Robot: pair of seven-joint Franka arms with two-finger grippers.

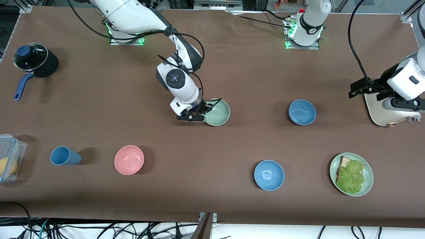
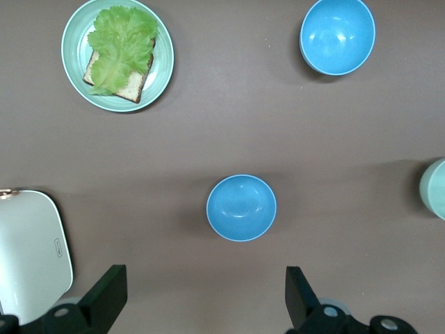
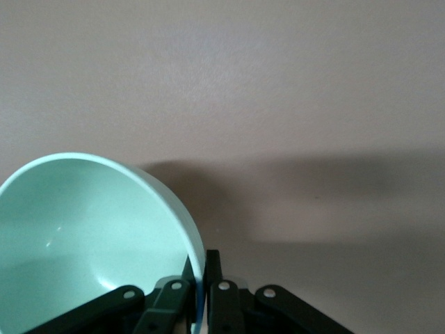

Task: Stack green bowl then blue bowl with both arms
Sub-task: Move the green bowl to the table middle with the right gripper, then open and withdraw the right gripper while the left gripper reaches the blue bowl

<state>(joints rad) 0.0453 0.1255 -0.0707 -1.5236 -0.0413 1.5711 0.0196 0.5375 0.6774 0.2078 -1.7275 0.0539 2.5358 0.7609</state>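
The pale green bowl point(image 1: 218, 113) is in the middle of the table. My right gripper point(image 1: 203, 111) is shut on its rim at the side toward the right arm's end. In the right wrist view the green bowl point(image 3: 83, 236) fills one corner, and the right gripper point(image 3: 201, 263) has one finger inside the wall and one outside. The dusty blue bowl point(image 1: 302, 112) stands beside it toward the left arm's end, and shows in the left wrist view as the blue bowl point(image 2: 241, 207). My left gripper point(image 1: 358, 89) hangs open and empty over the table by a cream board; left gripper point(image 2: 205, 292).
A brighter blue bowl point(image 1: 269, 175), a pink bowl point(image 1: 129, 159), a blue cup point(image 1: 64, 155) and a plate with bread and lettuce point(image 1: 368, 179) stand nearer the front camera. A cream board point(image 1: 382, 113), a lidded pot point(image 1: 35, 61) and a plastic box point(image 1: 10, 156) sit at the table's ends.
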